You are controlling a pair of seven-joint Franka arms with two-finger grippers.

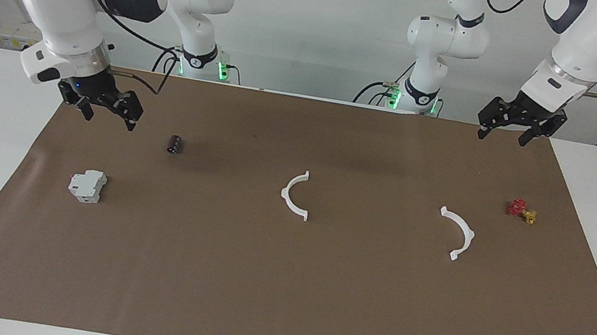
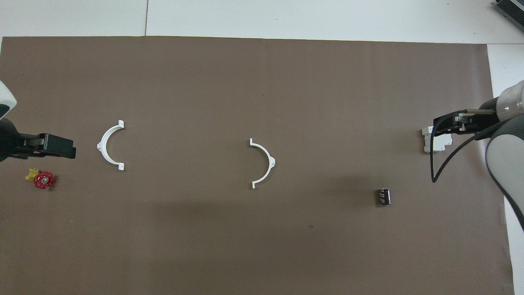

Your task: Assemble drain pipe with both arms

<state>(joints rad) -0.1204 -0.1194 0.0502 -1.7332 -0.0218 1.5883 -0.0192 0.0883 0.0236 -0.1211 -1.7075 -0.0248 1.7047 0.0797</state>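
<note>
The drain pipe lies in two separate white half rings on the brown mat. One half ring (image 1: pixel 294 194) (image 2: pixel 264 163) rests near the middle of the mat. The other half ring (image 1: pixel 460 235) (image 2: pixel 109 145) lies toward the left arm's end. Neither is touched. My right gripper (image 1: pixel 108 116) (image 2: pixel 449 125) hangs open and empty in the air over the mat's edge at the right arm's end, above the grey block. My left gripper (image 1: pixel 501 137) (image 2: pixel 61 147) hangs open and empty over the mat's edge at its own end.
A grey-white boxy block (image 1: pixel 87 185) (image 2: pixel 434 141) and a small black cylinder (image 1: pixel 175 144) (image 2: pixel 383 196) sit toward the right arm's end. A red and yellow valve piece (image 1: pixel 522 210) (image 2: pixel 41 179) lies beside the left arm's half ring. White table borders the mat (image 1: pixel 278 285).
</note>
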